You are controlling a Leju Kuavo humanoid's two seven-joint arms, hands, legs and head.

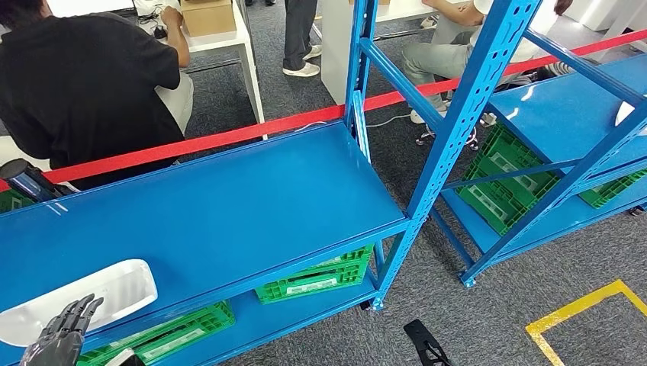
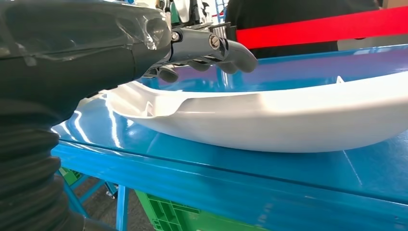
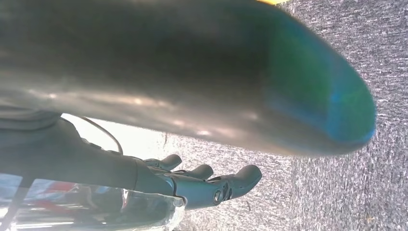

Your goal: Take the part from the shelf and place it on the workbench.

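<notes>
Landmark: blue metal shelf rack (image 1: pixel 229 206), upper board, seen from the head view.

The part, a long white curved plastic shell (image 1: pixel 84 301), lies on the upper board at its near-left corner, hollow side up, close to the front edge. In the left wrist view the same shell (image 2: pixel 288 115) rests directly on the blue board, its rim raised above the board at the end nearest the hand.

Left hand (image 1: pixel 61 335): dark fingers extended and spread, positioned at the front edge of the rack, over the near end of the shell. Left wrist view shows the hand (image 2: pixel 207 50) just above the shell's rim, fingers loosely apart and holding nothing (contact with the rim cannot be confirmed).

Right hand (image 3: pixel 202 185): fingers slightly curled and apart, nothing in them, hanging over grey carpet floor (image 3: pixel 337 38), away from the rack.

Below the upper board: green plastic crates (image 1: pixel 317 278) on the rack's lower board. Behind the rack: a red barrier tape (image 1: pixel 229 137) runs along its far edge, and beyond it a person in a black shirt (image 1: pixel 84 84) sits with back turned. To the right of the rack stands a second blue rack (image 1: pixel 564 122), also holding green crates.
</notes>
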